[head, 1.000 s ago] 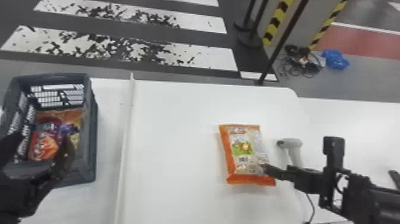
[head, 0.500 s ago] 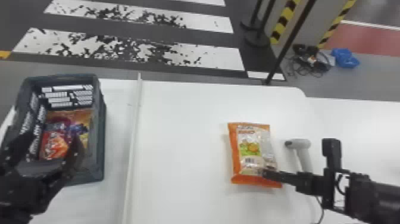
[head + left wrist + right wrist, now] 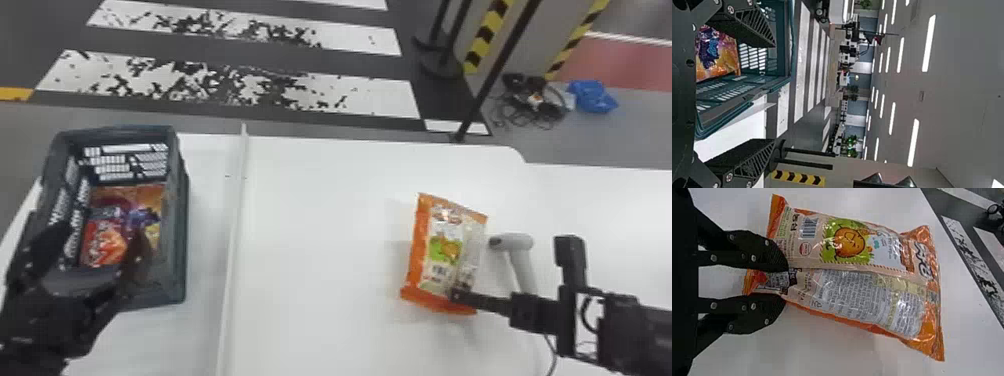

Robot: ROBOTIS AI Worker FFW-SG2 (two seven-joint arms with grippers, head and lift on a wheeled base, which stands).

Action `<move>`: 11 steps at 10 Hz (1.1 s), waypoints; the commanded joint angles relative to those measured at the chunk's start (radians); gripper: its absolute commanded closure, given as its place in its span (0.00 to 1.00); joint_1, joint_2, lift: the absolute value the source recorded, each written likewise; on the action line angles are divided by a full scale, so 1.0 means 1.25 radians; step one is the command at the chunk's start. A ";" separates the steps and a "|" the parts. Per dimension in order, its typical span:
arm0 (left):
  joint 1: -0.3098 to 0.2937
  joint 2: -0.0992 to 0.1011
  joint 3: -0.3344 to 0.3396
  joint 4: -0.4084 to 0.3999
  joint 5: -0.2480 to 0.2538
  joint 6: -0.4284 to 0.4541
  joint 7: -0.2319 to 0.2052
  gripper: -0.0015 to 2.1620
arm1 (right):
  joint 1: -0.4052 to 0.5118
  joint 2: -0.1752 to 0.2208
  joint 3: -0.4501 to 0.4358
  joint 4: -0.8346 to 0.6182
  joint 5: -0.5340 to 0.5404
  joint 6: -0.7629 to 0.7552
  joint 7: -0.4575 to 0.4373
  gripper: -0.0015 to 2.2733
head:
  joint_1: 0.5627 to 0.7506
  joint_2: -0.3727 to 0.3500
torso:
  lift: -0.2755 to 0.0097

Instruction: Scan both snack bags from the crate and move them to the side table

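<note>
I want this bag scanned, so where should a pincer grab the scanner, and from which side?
Probably by the handle, just below the head, coming from the right: the handle is slim and straight, the head juts leftward, and the bag is close on that side.

Glossy film, hard plastic, matt black

Shines like creased plastic film on the orange snack bag (image 3: 860, 235) and on the colourful snack packaging (image 3: 107, 245) inside the crate (image 3: 178, 225). Looks like hard, duller moulded plastic on that crate, smooth plastic on the handheld scanner (image 3: 517, 242). Reads smooth on the white table (image 3: 310, 225). Turns matt black on left gripper (image 3: 100, 236) and right gripper (image 3: 454, 295), with shiny metal screws (image 3: 753, 258). Looks flaky on the crosswalk stripes (image 3: 365, 95).
</note>
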 commanded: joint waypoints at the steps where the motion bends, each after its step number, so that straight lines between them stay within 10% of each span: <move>1: 0.000 -0.001 0.001 0.001 0.000 0.000 0.000 0.07 | 0.017 0.003 -0.038 -0.032 -0.042 0.008 0.001 0.99 | 0.70 0.32 | 0.70; 6: 0.002 -0.004 0.001 0.000 0.000 0.000 0.000 0.07 | -0.019 0.008 -0.303 -0.048 -0.262 0.057 0.000 0.99 | 0.70 0.25 | 0.70; 11: 0.002 -0.002 0.001 0.000 0.000 0.000 0.000 0.07 | -0.059 -0.015 -0.342 0.102 -0.250 -0.181 -0.317 0.99 | 0.70 0.03 | 0.70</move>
